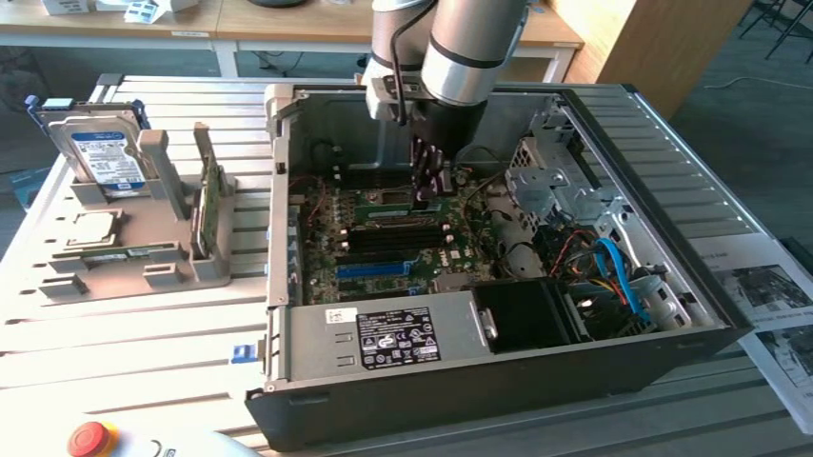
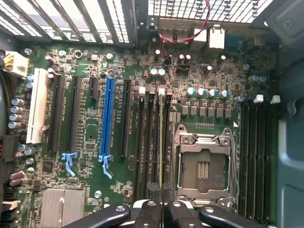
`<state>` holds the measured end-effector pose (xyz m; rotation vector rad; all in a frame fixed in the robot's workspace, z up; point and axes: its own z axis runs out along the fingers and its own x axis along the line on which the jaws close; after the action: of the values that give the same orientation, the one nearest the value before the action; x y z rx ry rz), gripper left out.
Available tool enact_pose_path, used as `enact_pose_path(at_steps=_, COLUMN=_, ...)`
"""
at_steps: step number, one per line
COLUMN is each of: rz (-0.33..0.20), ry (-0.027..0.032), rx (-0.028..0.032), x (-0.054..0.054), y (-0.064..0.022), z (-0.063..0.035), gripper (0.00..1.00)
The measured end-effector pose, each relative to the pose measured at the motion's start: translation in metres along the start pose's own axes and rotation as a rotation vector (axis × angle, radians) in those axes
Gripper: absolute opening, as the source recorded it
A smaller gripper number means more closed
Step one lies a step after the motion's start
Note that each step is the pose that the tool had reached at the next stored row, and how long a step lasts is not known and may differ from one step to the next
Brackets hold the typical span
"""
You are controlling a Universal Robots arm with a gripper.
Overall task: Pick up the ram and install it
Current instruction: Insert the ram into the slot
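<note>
**Install step in hand: the long, thin green circuit-board ram is poised over the memory slots.**

Exterior view: the dark two-fingered gripper reaches down into the open black-and-grey computer case, over the green motherboard. Wrist view: the gripper is clamped on the ram, which is seen edge-on, running along the black memory slots just beside the empty silver processor socket. Whether the ram touches a slot, I cannot tell. Seating it, I judge, calls for keeping the edge square over one slot and pressing evenly.
</note>
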<state>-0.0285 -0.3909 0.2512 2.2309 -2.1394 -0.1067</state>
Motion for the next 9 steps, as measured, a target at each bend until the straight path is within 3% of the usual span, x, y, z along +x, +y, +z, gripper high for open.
enact_pose_path(at_steps=9, rz=0.0, ry=0.0003, rx=-0.0003, x=-0.0006, y=-0.0001, z=0.005, gripper=0.12)
